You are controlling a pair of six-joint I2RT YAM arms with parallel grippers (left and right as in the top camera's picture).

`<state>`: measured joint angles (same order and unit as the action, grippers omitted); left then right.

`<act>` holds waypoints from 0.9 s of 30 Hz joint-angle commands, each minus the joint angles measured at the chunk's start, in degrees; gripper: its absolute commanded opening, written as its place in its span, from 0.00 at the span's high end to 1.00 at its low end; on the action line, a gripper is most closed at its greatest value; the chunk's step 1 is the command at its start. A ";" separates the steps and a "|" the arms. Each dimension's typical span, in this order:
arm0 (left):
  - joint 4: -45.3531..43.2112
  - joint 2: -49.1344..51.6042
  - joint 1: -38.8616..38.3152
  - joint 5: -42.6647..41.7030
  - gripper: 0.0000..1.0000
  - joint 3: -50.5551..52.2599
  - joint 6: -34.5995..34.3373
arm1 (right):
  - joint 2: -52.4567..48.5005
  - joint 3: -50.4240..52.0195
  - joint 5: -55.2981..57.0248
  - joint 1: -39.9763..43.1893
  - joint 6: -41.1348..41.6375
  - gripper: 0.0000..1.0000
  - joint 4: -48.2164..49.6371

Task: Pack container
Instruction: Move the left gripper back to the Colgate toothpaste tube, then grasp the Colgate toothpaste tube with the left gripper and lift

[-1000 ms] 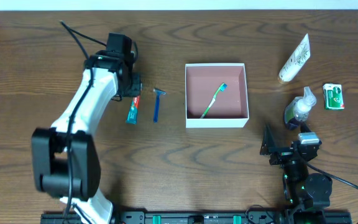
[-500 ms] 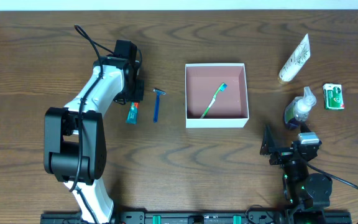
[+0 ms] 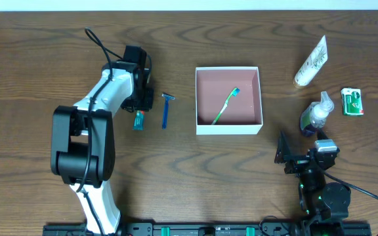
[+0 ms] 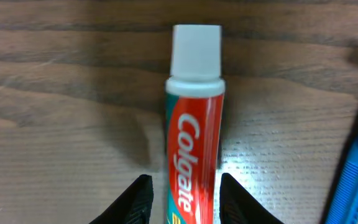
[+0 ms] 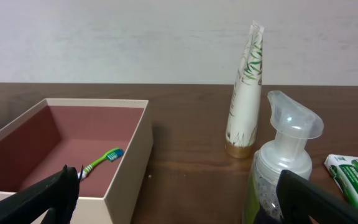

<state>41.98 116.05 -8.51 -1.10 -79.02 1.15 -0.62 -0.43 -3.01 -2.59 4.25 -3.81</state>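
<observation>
Nearest, the right gripper (image 5: 179,196) hovers well above the table's (image 3: 195,170) front edge, fingers spread wide and holding nothing. Just beyond it stand a pump bottle (image 3: 315,115), a green packet (image 3: 352,101) and a white tube (image 3: 312,61). Leftward, the left gripper (image 4: 185,190) hangs over a toothpaste tube (image 4: 194,124), fingers apart on either side of it, a blue razor (image 3: 166,110) beside. The container (image 3: 228,128) sits mid-table, a green toothbrush (image 3: 225,106) inside.
</observation>
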 commanded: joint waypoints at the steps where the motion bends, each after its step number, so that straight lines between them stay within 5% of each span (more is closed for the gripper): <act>1: -0.33 0.35 0.09 0.00 0.64 0.22 0.81 | 0.24 0.11 0.17 0.00 -0.70 0.01 -0.24; 27: -1.14 0.90 0.09 -1.49 0.64 1.20 0.79 | 0.24 0.11 0.17 0.00 -0.70 0.01 -0.24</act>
<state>40.64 116.16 -8.51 -2.46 -78.24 1.54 -0.62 -0.43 -3.01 -2.59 4.25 -3.81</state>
